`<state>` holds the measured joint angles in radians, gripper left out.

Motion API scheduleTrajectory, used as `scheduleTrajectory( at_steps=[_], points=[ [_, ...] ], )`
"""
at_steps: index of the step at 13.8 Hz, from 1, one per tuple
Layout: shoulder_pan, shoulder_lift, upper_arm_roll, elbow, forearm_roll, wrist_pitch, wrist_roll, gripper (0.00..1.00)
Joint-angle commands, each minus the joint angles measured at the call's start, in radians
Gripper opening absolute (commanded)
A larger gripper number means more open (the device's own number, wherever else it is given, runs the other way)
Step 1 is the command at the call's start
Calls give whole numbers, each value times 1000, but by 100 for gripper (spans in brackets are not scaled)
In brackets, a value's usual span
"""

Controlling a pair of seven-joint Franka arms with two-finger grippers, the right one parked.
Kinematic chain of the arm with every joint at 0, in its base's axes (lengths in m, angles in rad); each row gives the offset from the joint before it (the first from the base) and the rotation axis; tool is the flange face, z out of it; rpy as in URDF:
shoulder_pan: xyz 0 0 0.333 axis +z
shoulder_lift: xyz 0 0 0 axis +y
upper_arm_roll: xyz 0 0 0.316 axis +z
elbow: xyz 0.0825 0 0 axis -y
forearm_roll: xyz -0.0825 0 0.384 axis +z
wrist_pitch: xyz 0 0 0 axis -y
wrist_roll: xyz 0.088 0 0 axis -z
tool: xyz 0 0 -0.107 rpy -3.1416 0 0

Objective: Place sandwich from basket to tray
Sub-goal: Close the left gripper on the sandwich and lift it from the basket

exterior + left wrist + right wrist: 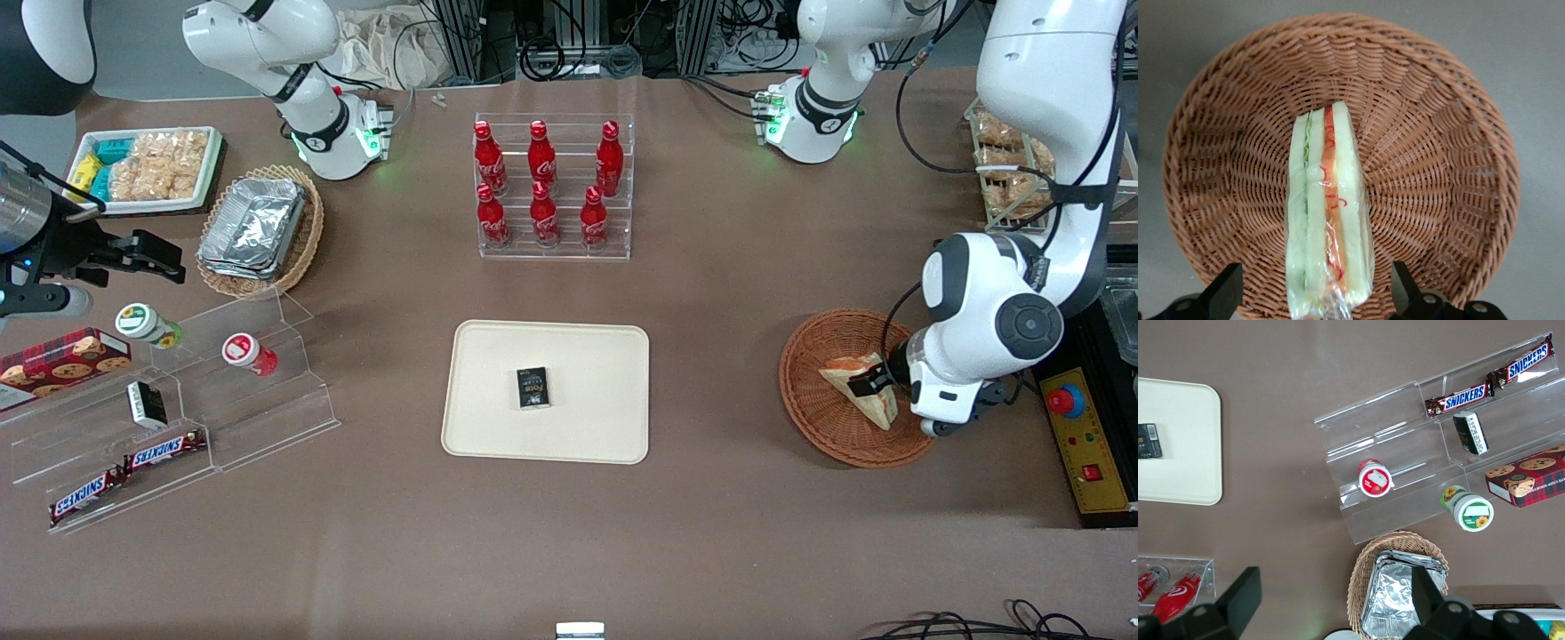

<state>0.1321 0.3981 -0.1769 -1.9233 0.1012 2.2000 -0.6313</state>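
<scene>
Sandwich (pixel 1328 213): wrapped in clear film, set on edge in the basket (pixel 1438 133), filling edge shown to the wrist camera. Gripper (pixel 1317 293): lowered over the basket, fingers (pixel 1225 290) spread either side of the sandwich, not touching. Tray (pixel 498 427): mid-table, a small dark packet (pixel 532 388) laid on it.

The sandwich (pixel 861 384) lay in the basket (pixel 813 418) toward the working arm's end of the table. The gripper (pixel 876 380) hung over it, fingers (pixel 1223 291) spread either side. The tray (pixel 587 425) sat mid-table, well apart, a packet (pixel 533 388) on it.
</scene>
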Motion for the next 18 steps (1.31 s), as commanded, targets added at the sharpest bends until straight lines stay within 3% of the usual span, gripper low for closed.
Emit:
scheduleTrajectory(
  at_steps=[1, 5, 7, 11, 12, 13, 14, 16, 18],
  points=[
    [23, 1, 8, -45, 14, 17, -25, 100],
    [21, 34, 20, -65, 12, 38, -50, 100],
    [8, 86, 19, -54, 12, 98, -169, 100],
    [-5, 125, 14, -11, 6, 124, -243, 100],
    [-14, 134, 14, 9, 6, 121, -264, 95],
    [-23, 140, 13, 24, 3, 118, -286, 65],
    [-32, 136, 13, 29, 3, 116, -309, 4],
    [-37, 131, 11, 64, -1, 84, -312, 0],
    [-42, 133, 11, 153, 5, -53, -300, 0]
  ],
)
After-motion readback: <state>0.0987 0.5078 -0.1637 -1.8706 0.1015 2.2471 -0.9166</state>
